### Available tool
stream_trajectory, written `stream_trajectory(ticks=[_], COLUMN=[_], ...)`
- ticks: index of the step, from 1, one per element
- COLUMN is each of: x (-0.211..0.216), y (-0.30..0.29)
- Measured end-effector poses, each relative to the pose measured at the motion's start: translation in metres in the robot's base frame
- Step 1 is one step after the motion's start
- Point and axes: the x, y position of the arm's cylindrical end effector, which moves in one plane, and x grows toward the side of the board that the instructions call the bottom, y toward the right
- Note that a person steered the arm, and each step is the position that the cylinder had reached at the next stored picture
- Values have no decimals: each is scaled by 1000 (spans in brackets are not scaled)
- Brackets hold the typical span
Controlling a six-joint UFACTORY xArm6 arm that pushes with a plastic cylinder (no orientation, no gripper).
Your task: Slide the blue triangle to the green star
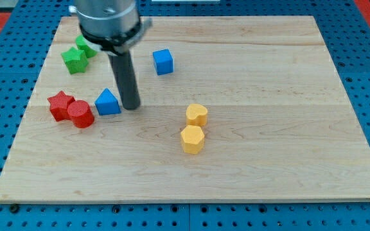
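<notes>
The blue triangle [108,102] lies on the wooden board at the view's left of centre. The green star [74,60] lies toward the view's top left, with a green cylinder [86,47] touching it just above and to its right. My tip [131,106] rests on the board right beside the blue triangle, on its right side, touching it or nearly so. The dark rod rises from there to the arm's grey body at the view's top.
A red star [60,104] and a red cylinder [81,114] sit just left of the blue triangle. A blue cube [163,61] lies near the view's top centre. A yellow heart [196,115] and a yellow hexagon [192,139] sit mid-board.
</notes>
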Motion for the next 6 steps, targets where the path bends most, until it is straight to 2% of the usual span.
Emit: stream_trajectory(ticks=[1, 2, 3, 4, 5, 6], x=[12, -34, -62, -58, -60, -97], y=[-19, -79, -106, -110, -25, 34])
